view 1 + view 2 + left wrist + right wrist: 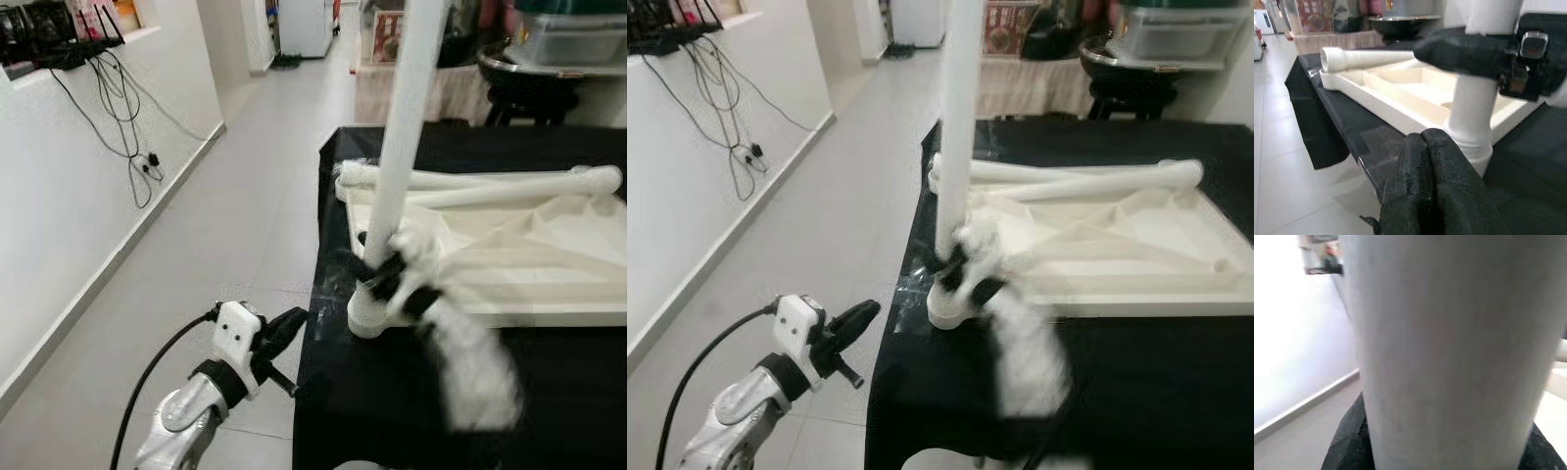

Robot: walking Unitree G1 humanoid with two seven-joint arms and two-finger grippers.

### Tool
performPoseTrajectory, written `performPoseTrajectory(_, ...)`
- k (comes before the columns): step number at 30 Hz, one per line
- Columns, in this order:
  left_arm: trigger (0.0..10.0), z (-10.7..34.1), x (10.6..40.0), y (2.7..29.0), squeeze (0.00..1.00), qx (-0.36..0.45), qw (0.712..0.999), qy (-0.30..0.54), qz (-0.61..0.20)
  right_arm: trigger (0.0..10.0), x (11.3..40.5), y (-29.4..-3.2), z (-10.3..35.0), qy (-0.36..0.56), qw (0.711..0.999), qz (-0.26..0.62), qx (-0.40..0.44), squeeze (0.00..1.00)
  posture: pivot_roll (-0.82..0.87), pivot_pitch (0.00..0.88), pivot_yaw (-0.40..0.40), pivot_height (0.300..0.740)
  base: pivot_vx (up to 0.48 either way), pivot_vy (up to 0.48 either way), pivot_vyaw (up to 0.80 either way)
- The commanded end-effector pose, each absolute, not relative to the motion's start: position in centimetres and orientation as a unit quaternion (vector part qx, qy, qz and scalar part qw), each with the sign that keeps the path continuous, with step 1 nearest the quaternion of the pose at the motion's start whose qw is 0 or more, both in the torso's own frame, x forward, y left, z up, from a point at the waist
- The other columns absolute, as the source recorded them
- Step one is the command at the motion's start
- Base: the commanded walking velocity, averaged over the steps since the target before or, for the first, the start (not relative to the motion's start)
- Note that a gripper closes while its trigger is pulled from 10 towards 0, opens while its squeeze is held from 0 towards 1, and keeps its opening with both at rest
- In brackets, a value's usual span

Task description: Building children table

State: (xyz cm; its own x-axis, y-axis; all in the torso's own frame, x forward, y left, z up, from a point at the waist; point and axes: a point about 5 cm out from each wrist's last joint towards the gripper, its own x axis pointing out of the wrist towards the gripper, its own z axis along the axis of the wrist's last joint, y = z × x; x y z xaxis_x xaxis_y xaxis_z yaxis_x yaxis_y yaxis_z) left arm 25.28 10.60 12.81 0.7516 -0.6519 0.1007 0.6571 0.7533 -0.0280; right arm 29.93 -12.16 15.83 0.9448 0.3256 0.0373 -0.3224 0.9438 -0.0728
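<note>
A white children's tabletop (509, 279) lies upside down on a black-covered table (392, 392). One white leg (402, 147) stands upright in its near left corner socket (370, 315). My right gripper (387, 279) is shut on that leg just above the socket; its arm is blurred. In the right wrist view the leg (1449, 352) stands between the black fingers (1347, 440). Two more white legs (490, 184) lie across the far side of the tabletop. My left gripper (287, 326) hangs shut beside the table's left edge, holding nothing; its shut fingers (1425, 191) point at the socket.
Grey tiled floor (225, 245) runs along the table's left side toward a hallway. A white wall with a shelf and dangling black cables (122, 117) stands on the left. Behind the table are a round black table with a metal bowl (529, 69) and a cloth-covered stand.
</note>
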Motion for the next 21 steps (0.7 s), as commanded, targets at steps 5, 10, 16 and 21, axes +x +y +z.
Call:
performPoseTrajectory(5, 10.0, 12.4, 25.5, 11.2, 0.0, -0.025, 0.935, -0.03, -0.353, 0.0, 30.8, -13.6, 12.5, 0.071, 0.984, 0.148, -0.069, 0.0, -0.06, 0.075, 0.055, 0.74, 0.0, 0.0, 0.0)
performPoseTrajectory(10, 10.0, 12.5, 25.6, 11.2, 0.0, -0.027, 0.939, -0.033, -0.342, 10.0, 31.6, -13.1, 13.0, 0.066, 0.979, 0.184, -0.053, 0.0, -0.05, 0.074, 0.054, 0.74, 0.0, 0.0, 0.0)
performPoseTrajectory(16, 10.0, 12.5, 25.7, 11.1, 0.0, -0.028, 0.939, -0.034, -0.342, 10.0, 32.3, -11.2, 16.3, 0.018, 0.947, 0.32, -0.036, 1.0, -0.05, 0.072, 0.049, 0.74, 0.0, 0.0, 0.0)
performPoseTrajectory(21, 10.0, 12.5, 25.7, 10.8, 0.0, -0.028, 0.938, -0.035, -0.343, 10.0, 33.4, -11.2, 18.8, -0.011, 0.867, 0.491, -0.078, 0.0, -0.03, 0.068, 0.041, 0.74, 0.0, 0.0, 0.0)
